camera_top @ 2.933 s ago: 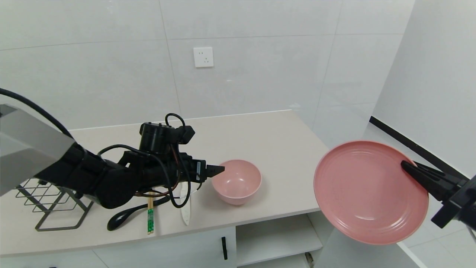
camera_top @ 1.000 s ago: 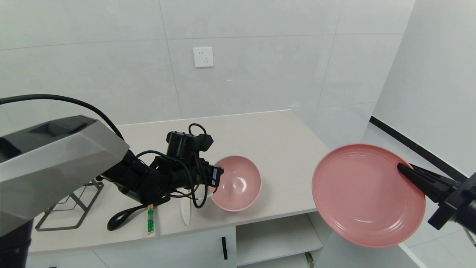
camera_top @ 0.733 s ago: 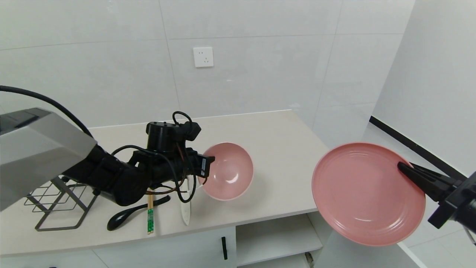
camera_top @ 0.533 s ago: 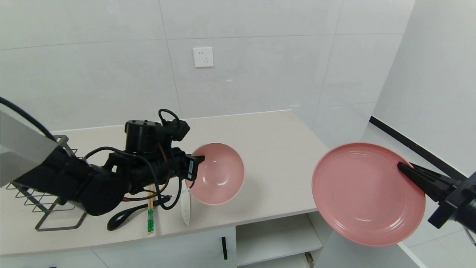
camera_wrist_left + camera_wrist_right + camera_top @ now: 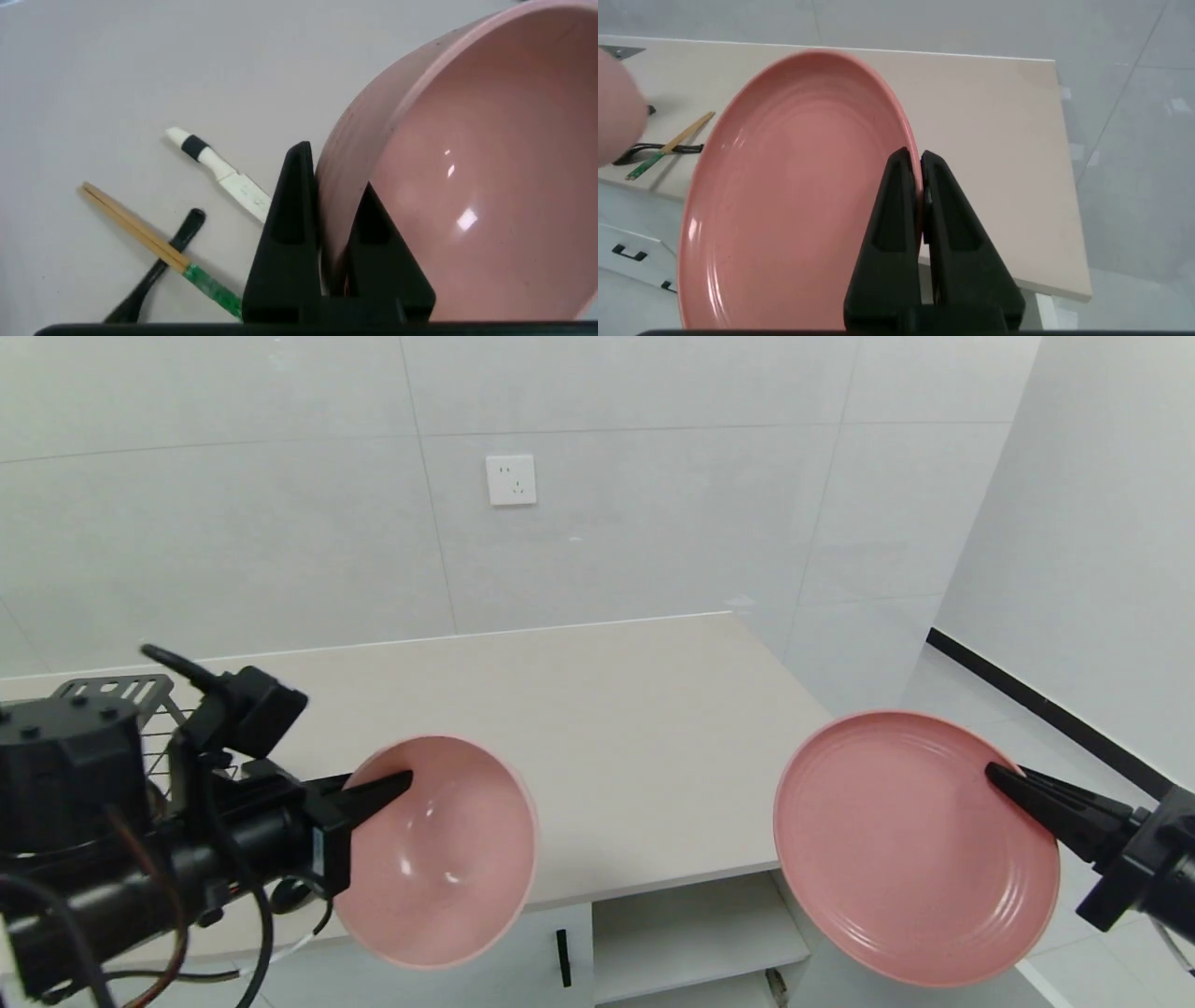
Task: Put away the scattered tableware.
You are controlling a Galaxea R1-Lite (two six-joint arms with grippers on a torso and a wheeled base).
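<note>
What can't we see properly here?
Head view: the black wire rack is mostly behind the left arm.
Left wrist view: the left claw covers one end of the white knife and the wooden chopsticks.
Right wrist view: the round pink bowl is blurred, cut by the edge.

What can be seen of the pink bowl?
The pink bowl is round, deep and empty, with a smooth glossy surface that looks like plastic. It is held up off the counter, tipped steeply so that its opening faces the head camera. The left end effector is shut on its rim, one finger inside, one outside. Nothing else touches it.
</note>
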